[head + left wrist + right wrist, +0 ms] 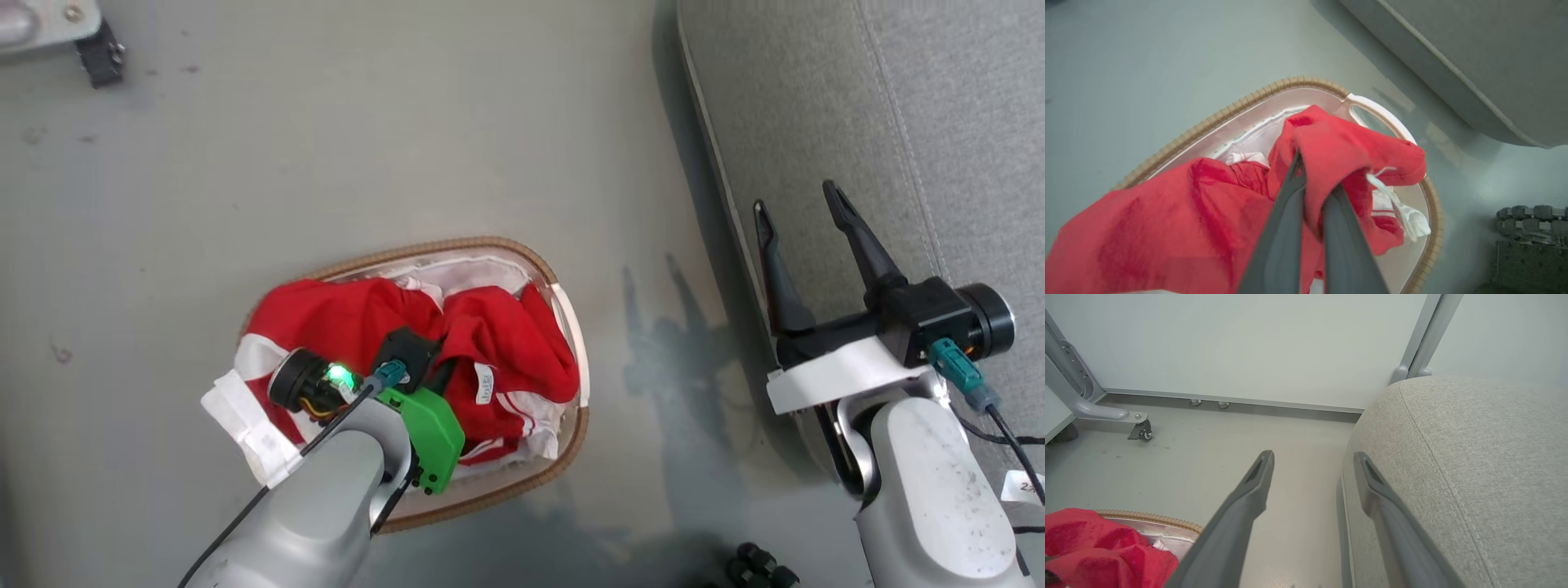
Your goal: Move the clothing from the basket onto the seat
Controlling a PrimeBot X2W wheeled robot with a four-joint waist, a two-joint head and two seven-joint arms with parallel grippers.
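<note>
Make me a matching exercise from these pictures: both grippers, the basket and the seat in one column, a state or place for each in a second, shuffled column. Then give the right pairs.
Things:
1. left gripper
2. right gripper
3. basket
4. seat

States or places:
A. open, at the seat's edge
B. on the floor, with red clothing in it
C. shut on a fold of red clothing
D. grey fabric with stitched seams

Pairs: 1-C, 2-A, 3-B, 4-D
</note>
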